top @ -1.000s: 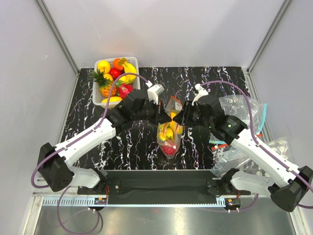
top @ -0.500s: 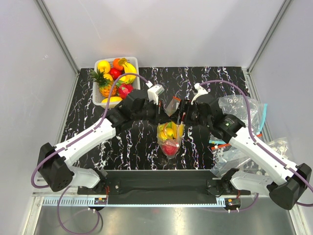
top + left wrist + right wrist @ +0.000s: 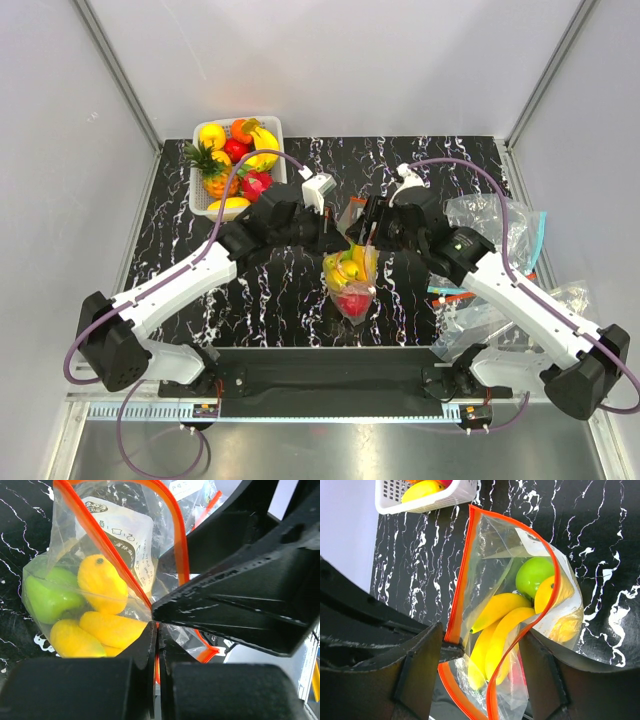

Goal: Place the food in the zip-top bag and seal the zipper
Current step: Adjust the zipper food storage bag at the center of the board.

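The zip-top bag (image 3: 350, 285) hangs at the table's middle, its mouth up and gaping. It holds a banana bunch (image 3: 500, 630), a green apple (image 3: 534, 575), a yellow fruit (image 3: 555, 592) and a red apple (image 3: 351, 303). My left gripper (image 3: 156, 630) is shut on the orange-red zipper (image 3: 177, 535) at one side of the mouth and holds the bag up. My right gripper (image 3: 482, 645) is open, with one finger on each side of the mouth. The zipper (image 3: 460, 585) is unsealed. In the top view the grippers meet above the bag, left (image 3: 338, 240) and right (image 3: 366, 236).
A white basket (image 3: 199, 195) of toy fruit stands at the far left and shows in the right wrist view (image 3: 430, 502). Spare clear bags (image 3: 490, 220) lie at the right, one with a teal-blue strip (image 3: 541, 235).
My right arm has moved left and farther back, bringing its open fingers over the bag's mouth. The bag has shifted slightly. The left arm has held its grip.
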Motion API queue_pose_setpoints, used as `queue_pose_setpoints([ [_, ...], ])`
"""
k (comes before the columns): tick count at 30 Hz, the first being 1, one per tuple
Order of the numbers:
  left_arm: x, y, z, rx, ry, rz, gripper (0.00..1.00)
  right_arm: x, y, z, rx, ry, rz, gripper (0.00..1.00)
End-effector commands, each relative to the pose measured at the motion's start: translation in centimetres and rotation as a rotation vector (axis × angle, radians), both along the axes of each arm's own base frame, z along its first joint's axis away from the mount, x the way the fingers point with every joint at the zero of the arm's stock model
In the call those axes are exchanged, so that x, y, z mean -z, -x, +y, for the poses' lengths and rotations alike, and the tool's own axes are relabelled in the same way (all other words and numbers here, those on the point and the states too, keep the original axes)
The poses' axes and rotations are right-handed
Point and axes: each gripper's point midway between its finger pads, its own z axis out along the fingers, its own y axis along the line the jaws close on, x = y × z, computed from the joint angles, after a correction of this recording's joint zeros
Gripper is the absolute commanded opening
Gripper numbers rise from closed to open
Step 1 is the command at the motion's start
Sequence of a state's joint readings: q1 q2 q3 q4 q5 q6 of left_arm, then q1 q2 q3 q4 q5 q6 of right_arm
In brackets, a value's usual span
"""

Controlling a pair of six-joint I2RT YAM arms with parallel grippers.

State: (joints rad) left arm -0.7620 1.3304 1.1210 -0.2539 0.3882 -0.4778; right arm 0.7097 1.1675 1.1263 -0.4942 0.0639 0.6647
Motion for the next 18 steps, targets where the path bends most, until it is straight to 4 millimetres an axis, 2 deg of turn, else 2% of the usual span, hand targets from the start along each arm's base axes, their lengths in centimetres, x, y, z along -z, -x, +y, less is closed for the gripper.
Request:
queue_pose_setpoints([
  [1, -2.8, 0.0, -0.4, 0.016, 0.055, -0.065, 0.00, -2.4, -1.3, 0.4, 0.037, -0.034, -0.049, 0.67],
  [7, -3.4, -0.2, -1.0, 0.023, 0.056, -0.070, 0.00, -1.9, -1.7, 0.7, 0.032, -0.001, -0.030, 0.61],
  [13, -3.7, -0.6, -1.6, 0.025, 0.056, -0.072, 0.04, -1.8, -1.7, 0.6, 0.024, 0.015, -0.028, 0.45],
  [15, -3.6, -0.8, -1.8, 0.026, 0.053, -0.069, 0.09, -2.0, -1.7, 0.5, 0.026, 0.017, -0.035, 0.35],
  [16, -3.7, -0.8, -1.8, 0.026, 0.053, -0.069, 0.18, -1.9, -1.6, 0.4, 0.023, 0.024, -0.034, 0.31],
  [17, -3.7, -0.8, -1.9, 0.028, 0.053, -0.067, 0.23, -2.0, -1.6, 0.3, 0.028, 0.027, -0.037, 0.28],
  [18, -3.6, -0.7, -2.0, 0.035, 0.053, -0.064, 0.27, -2.1, -1.6, 0.2, 0.030, 0.028, -0.040, 0.19],
])
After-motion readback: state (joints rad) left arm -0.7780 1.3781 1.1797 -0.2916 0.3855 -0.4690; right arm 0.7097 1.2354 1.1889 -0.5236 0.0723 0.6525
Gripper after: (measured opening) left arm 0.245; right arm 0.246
